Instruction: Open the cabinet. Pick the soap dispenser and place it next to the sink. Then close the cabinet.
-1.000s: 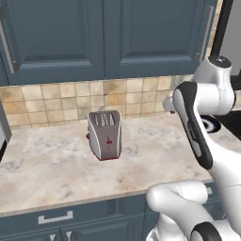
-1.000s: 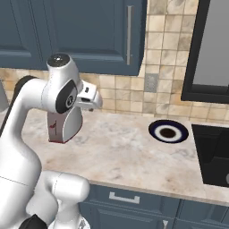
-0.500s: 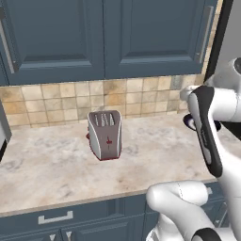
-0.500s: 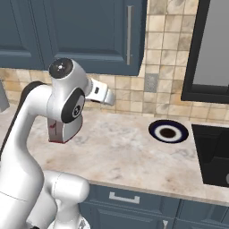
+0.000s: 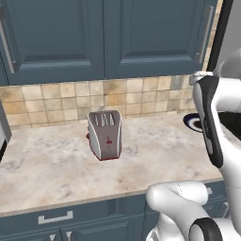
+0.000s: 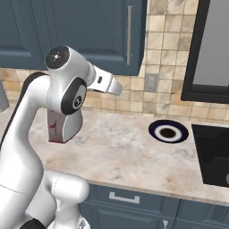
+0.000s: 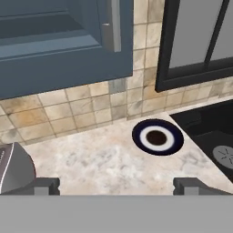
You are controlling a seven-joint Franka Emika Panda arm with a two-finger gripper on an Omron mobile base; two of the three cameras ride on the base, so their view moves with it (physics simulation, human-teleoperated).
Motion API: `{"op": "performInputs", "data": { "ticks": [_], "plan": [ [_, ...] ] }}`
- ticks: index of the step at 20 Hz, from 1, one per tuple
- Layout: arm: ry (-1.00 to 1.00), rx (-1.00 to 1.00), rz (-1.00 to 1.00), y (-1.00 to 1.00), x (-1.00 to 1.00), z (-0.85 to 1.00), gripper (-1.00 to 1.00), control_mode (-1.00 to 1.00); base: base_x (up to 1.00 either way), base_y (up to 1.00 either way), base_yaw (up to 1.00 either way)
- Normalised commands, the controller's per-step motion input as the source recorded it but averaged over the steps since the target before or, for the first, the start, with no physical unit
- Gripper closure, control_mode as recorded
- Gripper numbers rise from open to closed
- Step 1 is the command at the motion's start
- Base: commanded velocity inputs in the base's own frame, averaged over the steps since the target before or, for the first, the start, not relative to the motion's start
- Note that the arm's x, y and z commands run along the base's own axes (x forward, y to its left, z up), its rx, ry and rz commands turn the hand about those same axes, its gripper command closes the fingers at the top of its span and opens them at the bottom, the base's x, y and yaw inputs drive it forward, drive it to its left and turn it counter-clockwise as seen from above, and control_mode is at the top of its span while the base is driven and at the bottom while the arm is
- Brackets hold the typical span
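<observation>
Task start: the cabinet (image 6: 89, 31) is closed, its handle (image 7: 111, 25) untouched; the soap dispenser is presumably inside. The tool (image 7: 116, 185), jaws spread and empty, hovers above the worktop (image 6: 129, 156).

Arm (image 6: 53, 116) rising in a tall arch, elbow joint at the top, forearm (image 6: 102, 82) angled out toward 3 o'clock in right base view. Gripper (image 7: 116, 185) spread wide, nothing between the tips, each fingertip (image 7: 45, 185) low in hand view.
</observation>
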Motion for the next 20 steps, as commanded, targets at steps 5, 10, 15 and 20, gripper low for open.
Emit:
{"op": "performInputs", "data": {
  "ticks": [5,10,15,20],
  "plan": [
    [0.0,0.0,-0.02,-0.1,0.0,0.33,-1.0,-1.0,0.0,0.0,0.0],
    [0.0,0.0,0.0,-0.03,0.0,0.06,-1.0,-1.0,0.0,0.0,0.0],
    [0.0,0.0,0.02,-0.12,0.01,0.05,-1.0,-1.0,0.0,0.0,0.0],
    [0.0,0.0,0.06,-0.22,0.0,0.23,-1.0,-1.0,0.0,0.0,0.0]
  ]
}}
